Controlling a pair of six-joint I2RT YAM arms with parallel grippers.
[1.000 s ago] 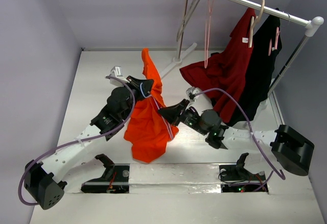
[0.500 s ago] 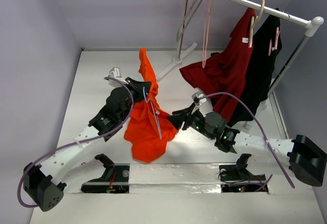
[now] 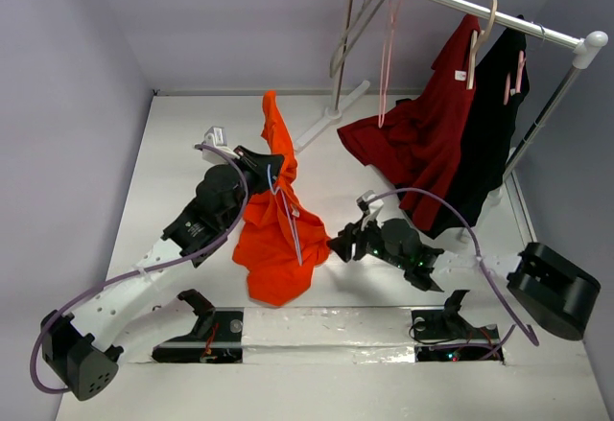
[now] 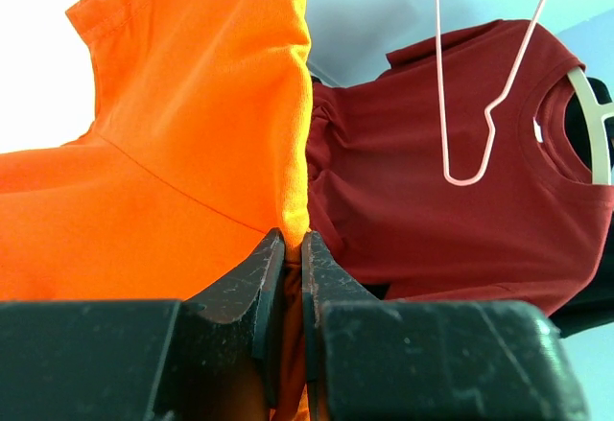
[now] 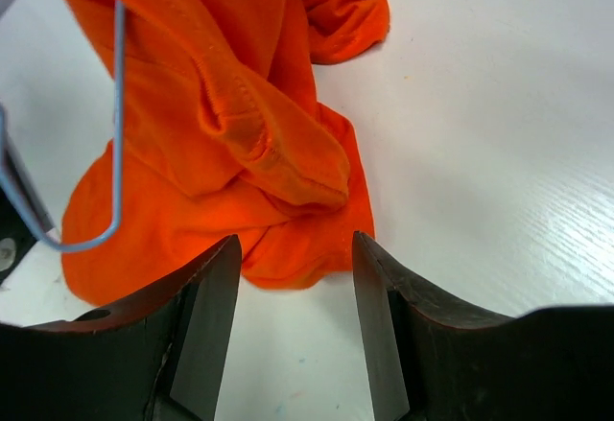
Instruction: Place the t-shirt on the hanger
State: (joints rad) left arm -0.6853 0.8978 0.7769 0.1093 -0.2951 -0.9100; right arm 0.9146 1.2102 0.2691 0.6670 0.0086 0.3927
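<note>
Left gripper (image 4: pixel 293 244) clamping t-shirt (image 3: pixel 278 239) fold, dangling it left of rack (image 3: pixel 460 4). Right gripper (image 5: pixel 293 248) hovering with jaws apart, empty, nearer rack. Hanger (image 5: pixel 118 124) hanging loosely in fabric. Risk: hanger slipping out, since nothing visibly gripping it, or shirt twisting round wire.

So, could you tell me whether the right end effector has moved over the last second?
Yes. The right end effector drew back from the orange t-shirt, toward the near side, farther from the clothes rack.
</note>
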